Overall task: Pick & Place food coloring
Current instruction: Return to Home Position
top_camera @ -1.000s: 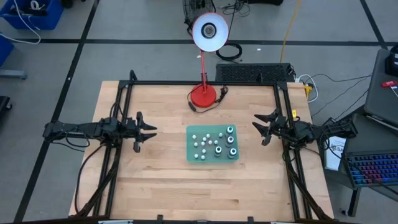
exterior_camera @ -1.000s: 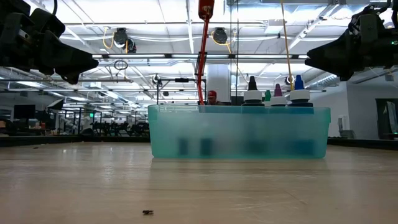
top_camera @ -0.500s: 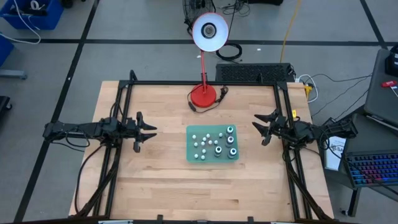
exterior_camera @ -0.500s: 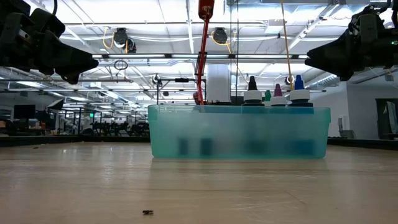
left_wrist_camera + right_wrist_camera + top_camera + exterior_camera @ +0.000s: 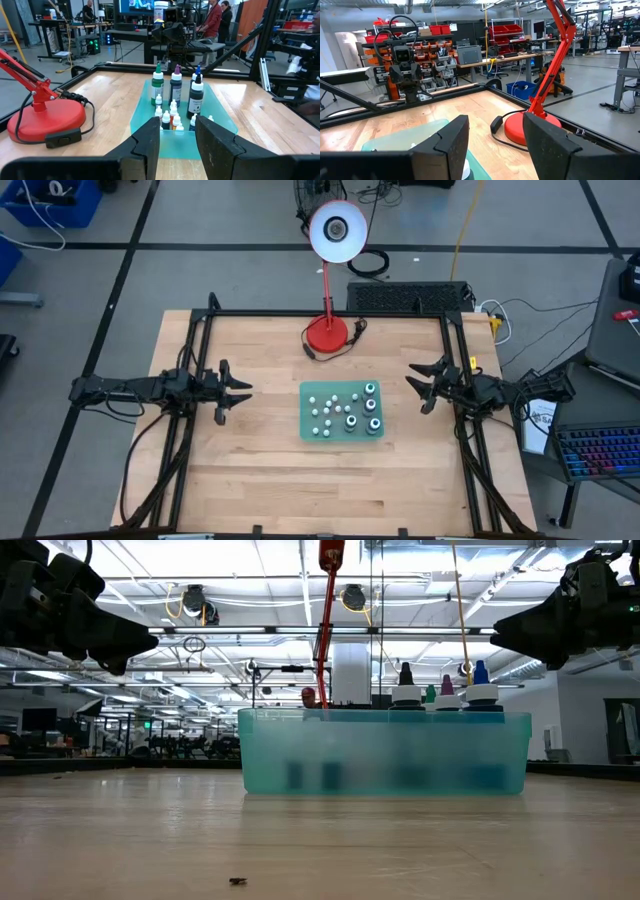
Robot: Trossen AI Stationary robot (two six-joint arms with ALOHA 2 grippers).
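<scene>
Four big bottles (image 5: 196,97), roughly ten small ones (image 5: 173,107) in one green bin (image 5: 385,755) (left claw (image 5: 176,127) and right claw (image 5: 495,130) both part open)

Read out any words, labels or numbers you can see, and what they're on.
Nothing here can be read.
Bottles: labels too small.
Screen, far back: blurred.
Paper: print too small.
Left gripper, right gripper: no lettering seen.
</scene>
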